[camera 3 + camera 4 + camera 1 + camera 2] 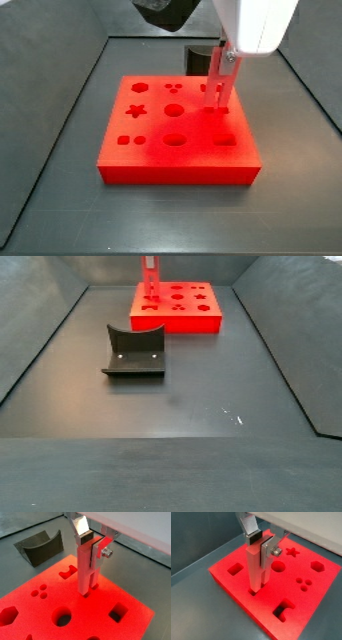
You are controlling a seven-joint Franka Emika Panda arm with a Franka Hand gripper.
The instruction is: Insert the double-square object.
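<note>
the peg (85, 572) is a long, slim red-pink piece with two prongs at its lower end. it looks rigid and light, probably smooth plastic, so slippery under a side load. the sensible hold is on its flat faces near the upper end, which keeps the lower part free to go into a pair of holes, and that is where it is held now.

the gripper (91, 543) is closed on the peg: in both wrist views the silver fingers (252, 531) clamp its upper end. the peg hangs upright, its two prong tips at the top face of the red block (160, 170), at or just inside a pair of small holes (254, 591). how deep it sits cannot be told.

the arm comes down from above with the wrist pointing straight down, over the far right part of the block in a side view, gripper (222, 68) well above the surface. judged: insertion is under way, and any tilt could jam it.

the dark curved holder (134, 354) stands well apart from the block, on the floor (201, 406).
</note>
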